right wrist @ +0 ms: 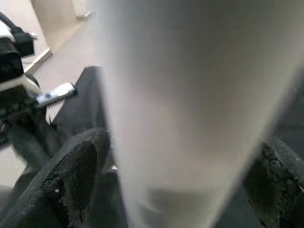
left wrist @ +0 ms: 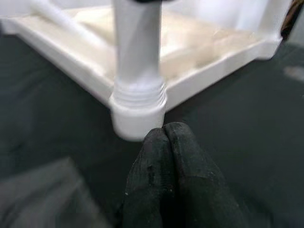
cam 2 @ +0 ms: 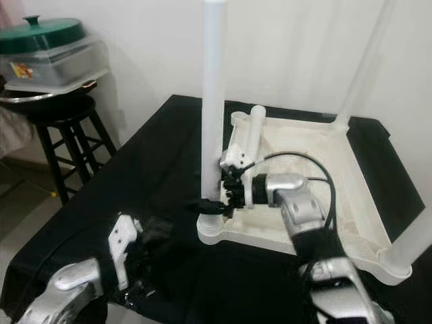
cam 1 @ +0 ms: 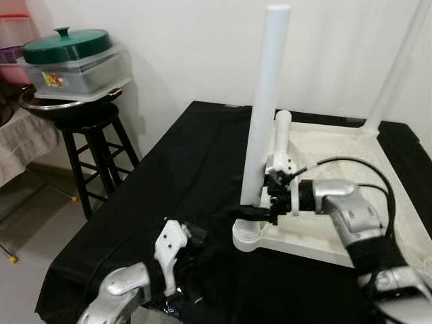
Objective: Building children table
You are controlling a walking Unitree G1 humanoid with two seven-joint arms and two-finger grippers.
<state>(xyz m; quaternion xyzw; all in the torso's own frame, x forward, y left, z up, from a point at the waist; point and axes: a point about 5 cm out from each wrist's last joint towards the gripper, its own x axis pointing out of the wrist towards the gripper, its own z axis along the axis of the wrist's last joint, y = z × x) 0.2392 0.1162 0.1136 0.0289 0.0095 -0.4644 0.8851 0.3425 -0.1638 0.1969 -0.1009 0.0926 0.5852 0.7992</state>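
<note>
At the far left a black stool (cam 1: 94, 138) carries a clear container with a green lid (cam 1: 67, 44). The left gripper (cam 1: 192, 253) hangs low over the black-draped surface (cam 1: 169, 175), its fingers (left wrist: 166, 161) pressed together on nothing, just near of the tabletop's corner socket. The white tabletop (cam 2: 297, 169) lies upside down on the surface, right of centre. An upright white leg (cam 1: 263, 108) stands in its near-left corner socket, and the right gripper (cam 2: 214, 204) reaches leftward to its base, fingers (right wrist: 71, 175) spread around either side of the leg, clasping it. Another leg (cam 1: 395, 67) rises at the far right corner.
</note>
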